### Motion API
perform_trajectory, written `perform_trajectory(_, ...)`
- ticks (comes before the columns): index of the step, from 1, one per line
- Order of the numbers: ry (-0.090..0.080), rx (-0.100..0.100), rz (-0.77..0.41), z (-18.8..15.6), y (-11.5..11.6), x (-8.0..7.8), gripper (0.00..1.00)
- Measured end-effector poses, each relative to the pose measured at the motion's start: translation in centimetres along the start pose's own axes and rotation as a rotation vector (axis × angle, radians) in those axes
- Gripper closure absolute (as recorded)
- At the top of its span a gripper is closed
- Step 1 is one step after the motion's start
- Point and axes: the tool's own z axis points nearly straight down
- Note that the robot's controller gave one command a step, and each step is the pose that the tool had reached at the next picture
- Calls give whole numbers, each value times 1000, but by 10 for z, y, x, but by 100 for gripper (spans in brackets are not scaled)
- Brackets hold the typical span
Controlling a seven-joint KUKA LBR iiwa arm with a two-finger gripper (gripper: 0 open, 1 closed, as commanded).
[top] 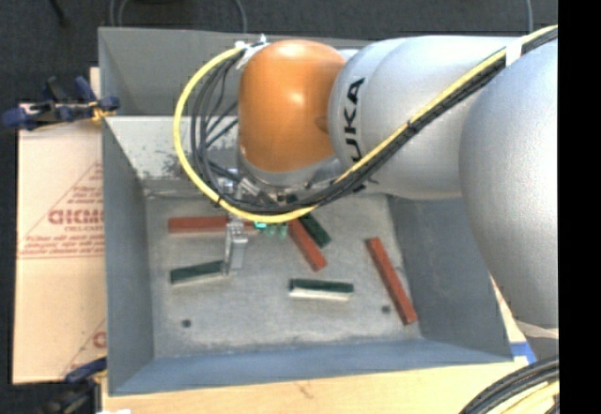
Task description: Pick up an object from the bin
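- Gripper (235,253) at rt end of dark green flat bar (197,273) in grey metal bin (127,215) — open or shut, can't tell.
- Red flat bar (197,225) nr green bar's far side.

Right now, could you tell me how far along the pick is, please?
Done: the gripper is low inside the bin, by the right end of the dark green stick on the view's left. In hand: nothing visibly held. Left: grasping and lifting; that stick lies flat on the floor.
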Motion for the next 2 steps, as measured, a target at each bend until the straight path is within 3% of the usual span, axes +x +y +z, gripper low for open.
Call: perform_trajectory(2, -14, -3, 12, 1, -1, -5, 0)
